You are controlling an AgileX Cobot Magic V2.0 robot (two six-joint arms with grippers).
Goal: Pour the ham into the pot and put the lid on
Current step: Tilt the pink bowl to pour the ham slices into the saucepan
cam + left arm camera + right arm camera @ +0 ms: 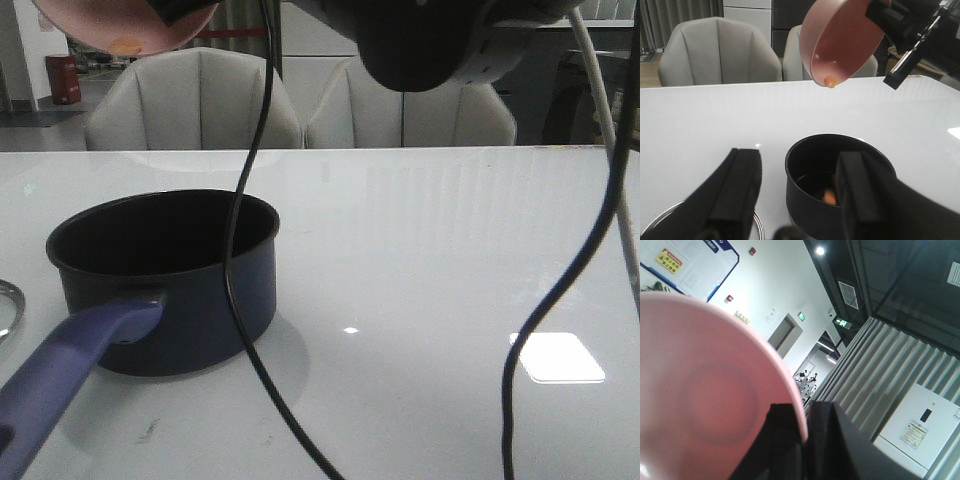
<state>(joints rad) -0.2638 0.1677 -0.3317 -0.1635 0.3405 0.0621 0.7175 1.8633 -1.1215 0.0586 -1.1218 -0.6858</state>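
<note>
My right gripper (805, 407) is shut on the rim of the pink bowl (705, 390), holding it high and tilted steeply over the pot (165, 285). One orange ham piece (830, 81) clings at the bowl's (845, 40) lowest edge; it also shows in the front view as the ham (127, 44). Another orange piece (829, 196) lies on the black floor of the pot (812, 165), partly hidden by a finger. The left gripper (799, 156) is open and holds nothing, hovering high on the near side of the pot. Only the lid's metal rim (759, 226) shows beside it.
The pot's purple-blue handle (70, 370) points toward the table's near left corner. The lid's edge (6, 303) lies on the white table (430, 260) left of the pot. Black cables (250, 170) hang in front of the camera. Grey chairs (195, 100) stand behind the table.
</note>
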